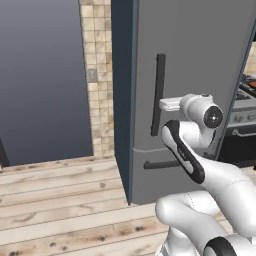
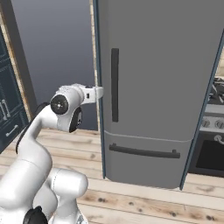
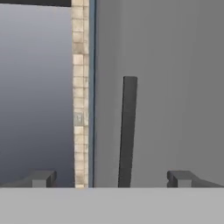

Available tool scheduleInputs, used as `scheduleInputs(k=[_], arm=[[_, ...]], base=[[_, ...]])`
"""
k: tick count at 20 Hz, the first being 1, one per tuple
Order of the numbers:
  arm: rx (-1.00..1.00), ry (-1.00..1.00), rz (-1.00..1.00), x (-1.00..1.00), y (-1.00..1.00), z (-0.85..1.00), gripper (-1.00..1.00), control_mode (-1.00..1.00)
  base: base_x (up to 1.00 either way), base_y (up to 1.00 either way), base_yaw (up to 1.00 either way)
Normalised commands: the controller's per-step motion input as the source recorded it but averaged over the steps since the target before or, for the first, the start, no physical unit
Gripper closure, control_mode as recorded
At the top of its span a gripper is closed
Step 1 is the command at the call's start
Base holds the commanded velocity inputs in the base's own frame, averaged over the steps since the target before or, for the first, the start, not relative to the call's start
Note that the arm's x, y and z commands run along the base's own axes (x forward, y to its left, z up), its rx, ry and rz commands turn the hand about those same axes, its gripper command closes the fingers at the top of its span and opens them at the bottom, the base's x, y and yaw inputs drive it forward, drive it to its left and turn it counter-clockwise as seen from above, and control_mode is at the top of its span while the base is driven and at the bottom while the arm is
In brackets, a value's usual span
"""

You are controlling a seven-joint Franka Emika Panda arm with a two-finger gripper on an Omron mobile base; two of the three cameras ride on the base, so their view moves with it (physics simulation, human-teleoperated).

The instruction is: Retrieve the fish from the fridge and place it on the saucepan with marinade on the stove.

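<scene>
The tall grey fridge (image 1: 200,60) (image 2: 162,65) (image 3: 175,87) stands shut, so the fish is hidden. Its dark vertical door handle (image 1: 158,95) (image 2: 114,85) (image 3: 127,131) runs down the door's left side. My gripper (image 3: 111,179) is open and empty, a short way in front of the door. The handle stands between the fingertips (image 3: 43,178) in the hand view. The white hand (image 1: 169,104) (image 2: 92,93) points at the handle at mid height. The stove (image 1: 246,102) (image 2: 214,109) is right of the fridge. A reddish sliver on it (image 1: 250,80) may be the saucepan; I cannot make out the marinade.
A horizontal drawer handle (image 1: 160,164) (image 2: 144,152) crosses the fridge's lower front. A beige tiled strip (image 1: 97,75) (image 3: 78,109) and a dark grey wall (image 1: 40,75) lie left of the fridge. Dark cabinets (image 2: 6,113) stand at the far left. The floor (image 1: 60,200) is wooden planks.
</scene>
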Motion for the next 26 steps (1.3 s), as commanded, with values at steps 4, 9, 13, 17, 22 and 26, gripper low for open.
scheduleInputs(k=[4,9,13,17,22,26], arm=[[0.03,-0.31,0.00,0.07,-0.18,0.26,-1.00,-1.00],[0.02,-0.22,0.00,0.02,-0.12,0.35,-1.00,-1.00],[0.03,-0.02,0.00,0.22,-0.07,0.29,-1.00,-1.00],[0.03,0.00,0.00,0.37,-0.03,0.36,-1.00,-1.00],[0.03,0.00,0.00,0.45,-0.04,0.26,-1.00,-1.00],[0.00,0.00,0.00,0.41,0.00,0.06,-1.00,-1.00]], base=[[0.00,0.00,0.00],[0.00,0.00,0.00],[0.00,0.00,0.00],[0.00,0.00,0.00],[0.00,0.00,0.00],[0.00,0.00,0.00]])
